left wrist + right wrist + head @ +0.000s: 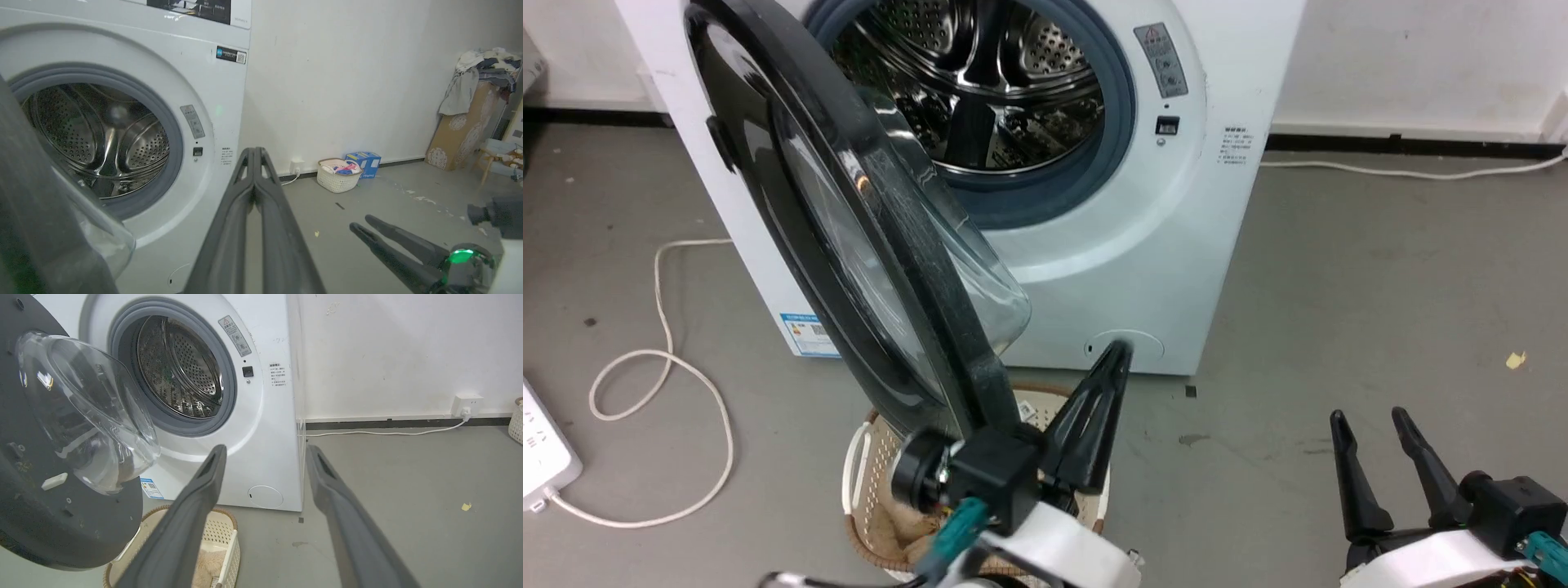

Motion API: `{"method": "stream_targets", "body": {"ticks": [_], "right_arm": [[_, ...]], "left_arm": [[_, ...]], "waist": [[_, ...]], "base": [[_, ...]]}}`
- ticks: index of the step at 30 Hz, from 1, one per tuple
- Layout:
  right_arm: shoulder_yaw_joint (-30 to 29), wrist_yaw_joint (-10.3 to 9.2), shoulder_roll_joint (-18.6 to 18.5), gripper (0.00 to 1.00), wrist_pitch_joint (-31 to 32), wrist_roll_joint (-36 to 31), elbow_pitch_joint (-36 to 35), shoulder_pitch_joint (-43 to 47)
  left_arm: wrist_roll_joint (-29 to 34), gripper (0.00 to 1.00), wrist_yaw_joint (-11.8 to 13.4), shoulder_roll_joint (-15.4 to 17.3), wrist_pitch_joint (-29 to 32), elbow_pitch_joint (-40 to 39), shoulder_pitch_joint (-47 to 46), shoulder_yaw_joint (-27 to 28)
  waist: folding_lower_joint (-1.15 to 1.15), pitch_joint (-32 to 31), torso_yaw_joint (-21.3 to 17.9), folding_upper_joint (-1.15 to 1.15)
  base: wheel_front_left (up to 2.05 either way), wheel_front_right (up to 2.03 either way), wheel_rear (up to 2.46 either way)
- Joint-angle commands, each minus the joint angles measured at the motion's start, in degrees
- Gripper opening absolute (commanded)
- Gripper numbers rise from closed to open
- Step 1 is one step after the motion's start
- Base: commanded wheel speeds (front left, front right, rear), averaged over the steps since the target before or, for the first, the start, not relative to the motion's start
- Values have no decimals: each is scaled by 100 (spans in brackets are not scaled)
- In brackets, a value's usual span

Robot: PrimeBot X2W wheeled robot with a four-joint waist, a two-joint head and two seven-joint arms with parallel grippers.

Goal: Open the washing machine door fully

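Door [849, 245], left-centre of head view, half-swung from the washer [1168, 245]; my left jaws, shut tight and empty at lower centre beside its inner rim, should push it steadily leftward in a wide arc; right jaws parted, empty, lower right.

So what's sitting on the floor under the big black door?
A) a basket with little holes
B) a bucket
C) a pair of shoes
A: a cream laundry basket with small holes in its wall stands on the floor right below the open washing machine door.
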Motion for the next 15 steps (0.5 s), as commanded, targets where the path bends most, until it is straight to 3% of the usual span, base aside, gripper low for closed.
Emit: {"method": "stream_targets", "body": {"ticks": [1,5,15], "right_arm": [[24,3,18,100,-33,36,22,-91],[26,3,18,100,-41,44,82,-125],[60,3,18,100,-65,41,184,-90]], "left_arm": [[2,0,139,16,48,318,71,-82],[-223,0,353,16,10,1281,63,-144],[-563,0,378,21,-531,2254,-40,233]], "waist": [[0,53,-14,0],[0,138,-7,0],[0,96,230,0]], "base": [[0,0,0],[0,0,0],[0,0,0]]}}
